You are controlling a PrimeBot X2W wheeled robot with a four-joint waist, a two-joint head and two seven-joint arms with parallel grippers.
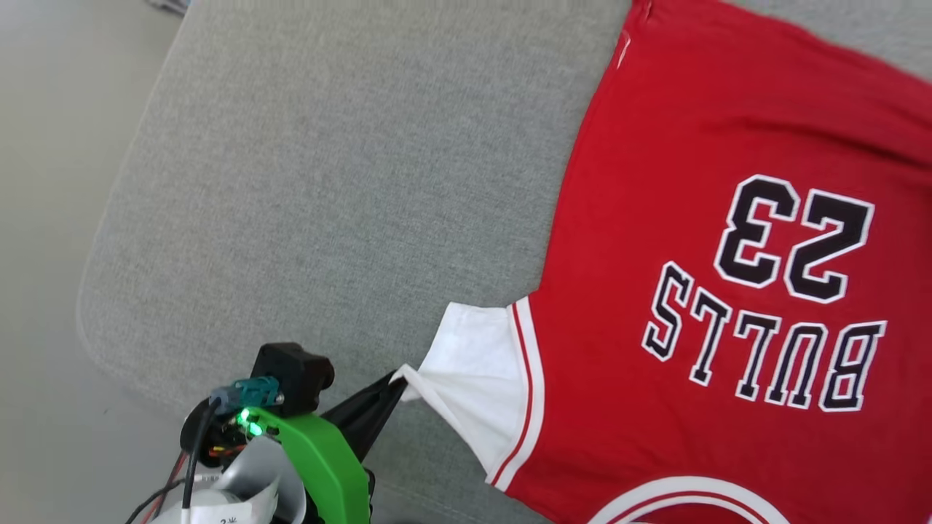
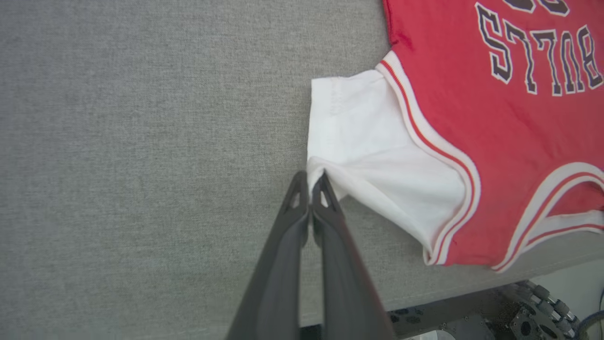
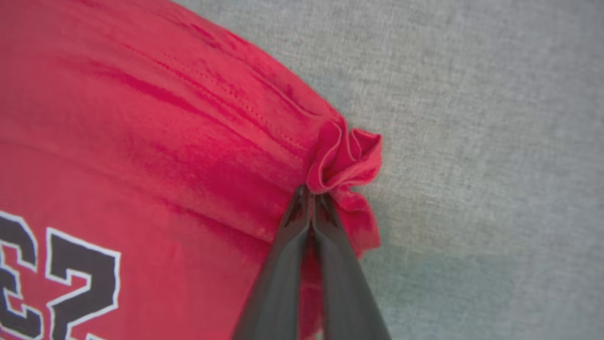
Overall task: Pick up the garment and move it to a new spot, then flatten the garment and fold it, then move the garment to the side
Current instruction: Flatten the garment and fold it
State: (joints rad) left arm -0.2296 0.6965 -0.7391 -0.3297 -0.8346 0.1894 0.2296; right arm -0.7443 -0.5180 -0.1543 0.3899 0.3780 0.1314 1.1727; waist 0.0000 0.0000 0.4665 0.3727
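Observation:
The garment, a red jersey with black-and-white letters and numbers, lies spread on the grey cushion at the right of the head view. Its white sleeve points toward my left gripper, which is shut on the sleeve's corner; the left wrist view shows that pinch at the sleeve tip, held by the left gripper. In the right wrist view my right gripper is shut on a bunched red corner of the garment at its hem edge.
The grey cushion stretches wide to the left of the shirt, with its rounded edge and pale floor beyond. A metal frame shows below the cushion's near edge.

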